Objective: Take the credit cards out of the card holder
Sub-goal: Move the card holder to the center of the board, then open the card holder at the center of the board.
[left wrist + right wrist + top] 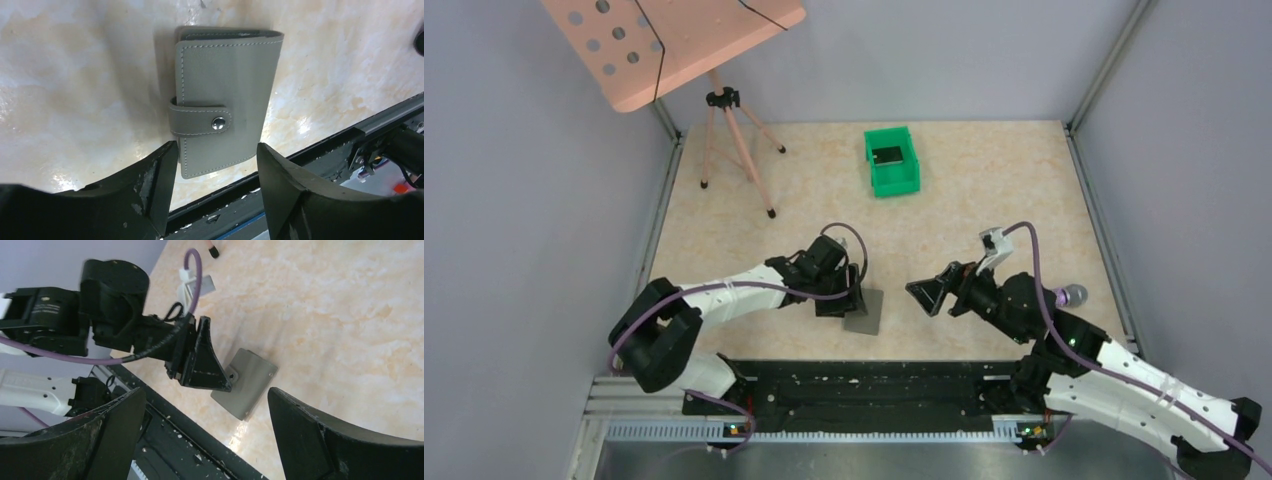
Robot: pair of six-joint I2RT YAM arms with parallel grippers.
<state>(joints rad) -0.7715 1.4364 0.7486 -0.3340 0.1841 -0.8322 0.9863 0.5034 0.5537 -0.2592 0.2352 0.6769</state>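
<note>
1. Near edge: the card holder [227,95] lies flat on the counter [984,200], just beside the black rail [874,385]. It is folded shut, its strap [200,120] snapped down across the cover. No card shows anywhere outside it.
2. Over it: the left claw [216,150] hangs above the holder's near end, jaws partly apart and straddling its width. Nothing appears clasped; whether a finger brushes the cover cannot be told.
3. To the right: the right claw [924,297] hovers well apart from the holder and faces it, jaws spread wide and empty.
4. Far side: a green bin [894,183] sits well back on the counter with something dark inside; what it is cannot be told.
5. Progress, by the look of it: the job has barely begun. The strap is not yet unsnapped, the cover not yet opened, and every card is still to come out.
</note>
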